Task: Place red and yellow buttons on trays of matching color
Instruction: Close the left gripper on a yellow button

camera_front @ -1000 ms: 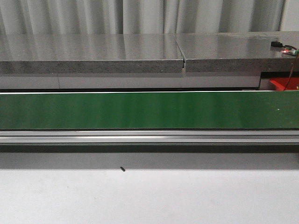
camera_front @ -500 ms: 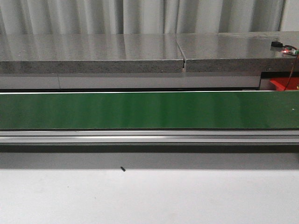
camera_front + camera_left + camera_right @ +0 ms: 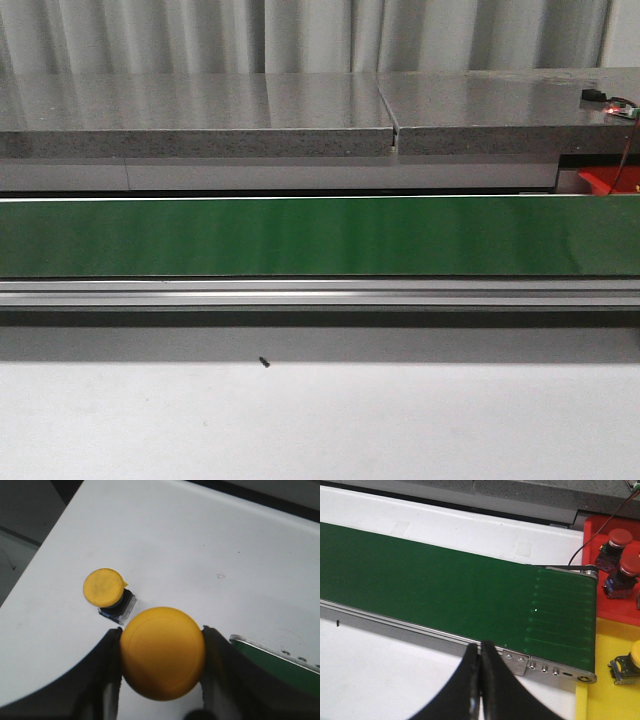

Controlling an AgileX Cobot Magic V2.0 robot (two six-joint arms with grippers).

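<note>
**Inspector:** Left tool (image 3: 161, 680) first. Condition?

**Assistant:** Its two dark fingers (image 3: 107, 672) are pinched on a yellow button (image 3: 162, 652), one on each side of the domed cap. The cap fills the gap between them. It is held above the white worktop (image 3: 200, 545).

**Inspector:** Anything else near it?

**Assistant:** A second yellow button (image 3: 103, 586) stands on the worktop just beyond the held one, cap up, on a small dark base. The two are near but apart. To one side of the tool, the end of the green conveyor belt (image 3: 280, 662) shows with its metal edge.

**Inspector:** Right tool (image 3: 480, 690)?

**Assistant:** Fingers pressed together, nothing between them. It hangs over the near metal rail of the belt (image 3: 445, 585), which is bare where visible.

**Inspector:** Trays?

**Assistant:** Past the belt's end, off to the side of the right tool, a red tray (image 3: 615, 575) holds two red buttons (image 3: 620, 539), upright and close together. Nearer the tool lies a yellow tray (image 3: 610, 700) with one yellow-capped button (image 3: 627, 665) at the frame edge, partly cut off.

**Inspector:** Front view?

**Assistant:** Neither tool appears there. Only the belt, the grey stone ledge (image 3: 200, 115) behind it, and a corner of the red tray.
</note>
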